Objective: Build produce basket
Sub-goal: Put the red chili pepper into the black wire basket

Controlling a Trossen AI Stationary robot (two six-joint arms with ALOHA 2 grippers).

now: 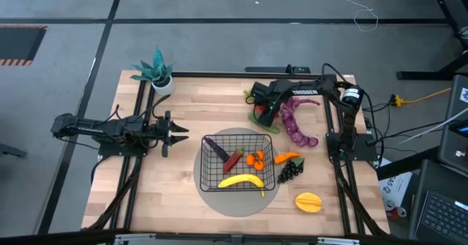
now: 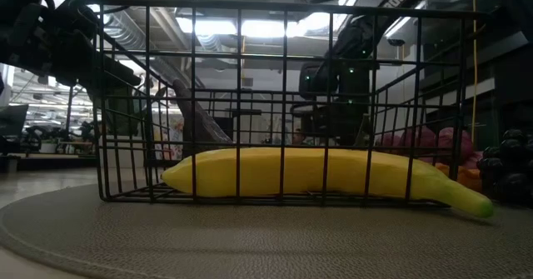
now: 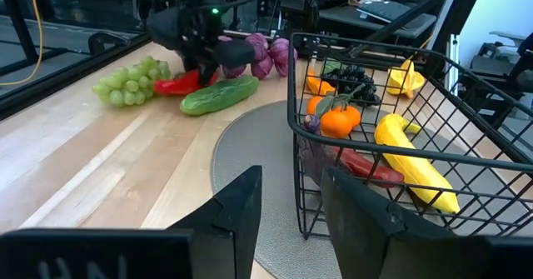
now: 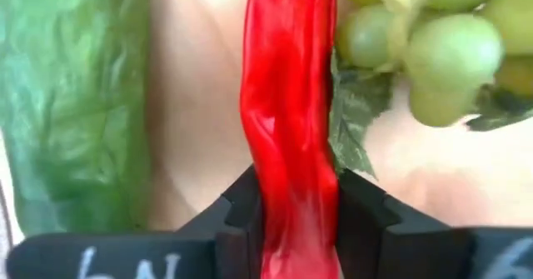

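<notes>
The right gripper (image 4: 293,216) is pinching a glossy red pepper (image 4: 287,104) btwn both fingers at the far side of the wooden table (image 1: 183,99), w/ a dark green cucumber (image 3: 220,95) and pale green grapes (image 3: 129,81) just beside it; its arm is hiding most of that pile from above. The black wire-mesh basket (image 1: 272,141) is sitting mid-table on a round grey mat (image 1: 212,199), holding a long yellow banana (image 1: 241,181), oranges (image 1: 255,159) and a purple eggplant (image 1: 216,148), partly screened by mesh. The left gripper (image 3: 291,208) is hovering near the basket's left wall, fingers spread apart, holding nothing.
</notes>
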